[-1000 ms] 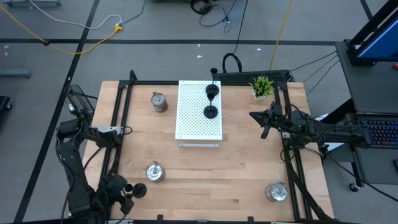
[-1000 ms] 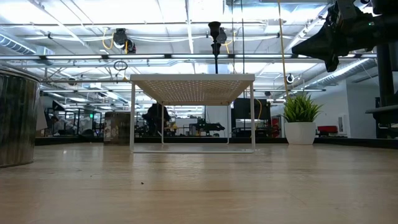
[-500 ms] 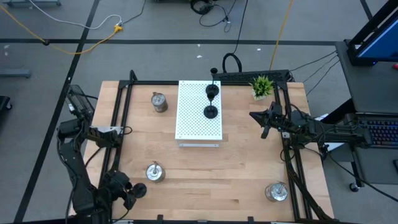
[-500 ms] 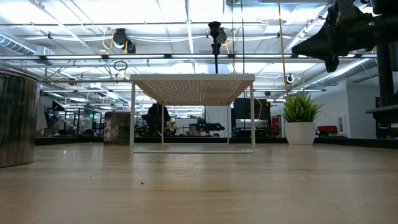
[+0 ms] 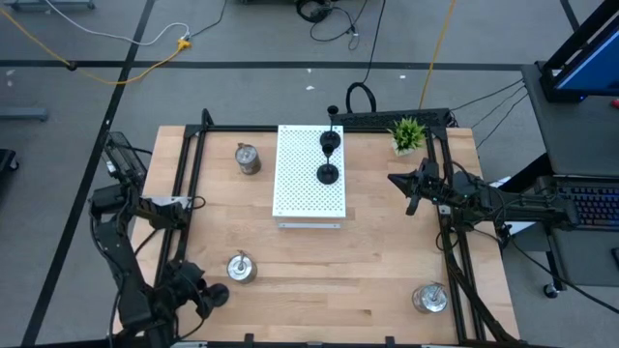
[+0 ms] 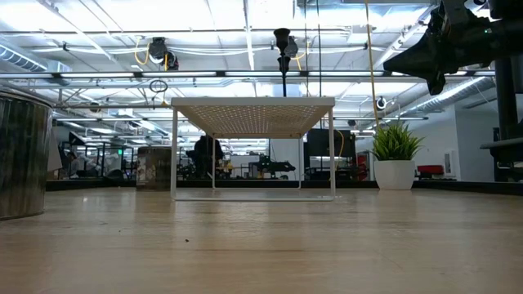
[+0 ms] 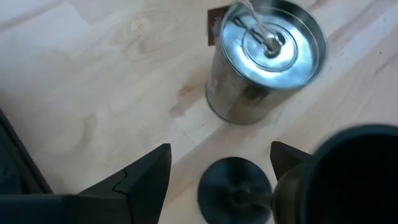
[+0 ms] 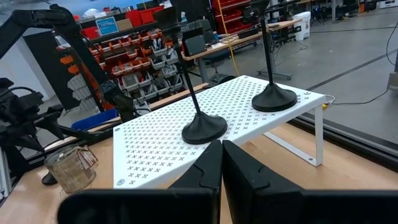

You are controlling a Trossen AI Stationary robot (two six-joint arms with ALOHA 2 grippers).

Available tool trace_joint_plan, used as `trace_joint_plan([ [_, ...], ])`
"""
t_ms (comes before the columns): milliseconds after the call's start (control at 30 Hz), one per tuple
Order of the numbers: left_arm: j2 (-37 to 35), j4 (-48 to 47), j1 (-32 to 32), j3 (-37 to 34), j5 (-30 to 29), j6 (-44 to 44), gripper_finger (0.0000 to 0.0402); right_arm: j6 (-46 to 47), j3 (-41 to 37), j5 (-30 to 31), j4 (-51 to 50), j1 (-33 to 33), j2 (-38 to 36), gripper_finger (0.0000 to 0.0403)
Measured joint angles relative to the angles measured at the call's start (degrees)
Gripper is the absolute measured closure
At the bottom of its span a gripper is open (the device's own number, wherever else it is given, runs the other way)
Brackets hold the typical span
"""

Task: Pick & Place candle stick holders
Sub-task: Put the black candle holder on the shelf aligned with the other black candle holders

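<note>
My left gripper (image 5: 208, 298) is down at the table's 7 o'clock corner, fingers spread w/ a black candle stick holder (image 7: 235, 190) between them. In the left wrist view I see its round base from above and the dark cup end close to the lens, so it seems to stand upright on the table. Can't tell if the pads actually touch it, so I'd call it straddled, not pinched. Prob. why I'm this low and angled: to get round the thin stem near the cup.

Just beside it, toward 12 from my claw, stands a silver holder (image 5: 240, 267), upright, shiny top facing up (image 7: 266, 59).

My right gripper (image 5: 413, 196) hangs at 3 o'clock, off the surface, fingers pressed together, empty, waiting, pointed at the white board (image 5: 309, 174).

Count, high view:
- Black: 3. Two upright on the board's 1 o'clock part (image 5: 330, 141) and (image 5: 328, 174), looks like the drop zone since they're lined up there; the third's at my left claw.
- Silver: 3, all on bare wood. Mine, one at 11 (image 5: 248, 159) beside the board, one at 5 (image 5: 429, 297).
- Potted plant (image 5: 407, 132): 1, at 1 o'clock, not my job.

My read: blacks nearly done, silvers not yet moved.
</note>
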Motion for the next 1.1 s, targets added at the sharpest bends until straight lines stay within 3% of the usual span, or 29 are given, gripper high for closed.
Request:
trace_joint_plan([
  [300, 0.14, 0.29, 0.05, -0.19, -0.09, 1.13, 0.0244, 0.0, 0.0, 0.0, 0.0, -0.01, 0.01, 0.0399],
  [667, 0.15, 3.4, 0.49, -2.55, -4.99, 1.58, 0.0375, 0.0, 0.02, 0.0, 0.0, 0.0, -0.01, 0.0399],
  [1100, 0.14, 4.97, 1.34, -3.4, -7.4, 2.41, 0.0391, 0.01, 0.02, 0.02, 0.0, 0.0, 0.01, 0.0398],
])
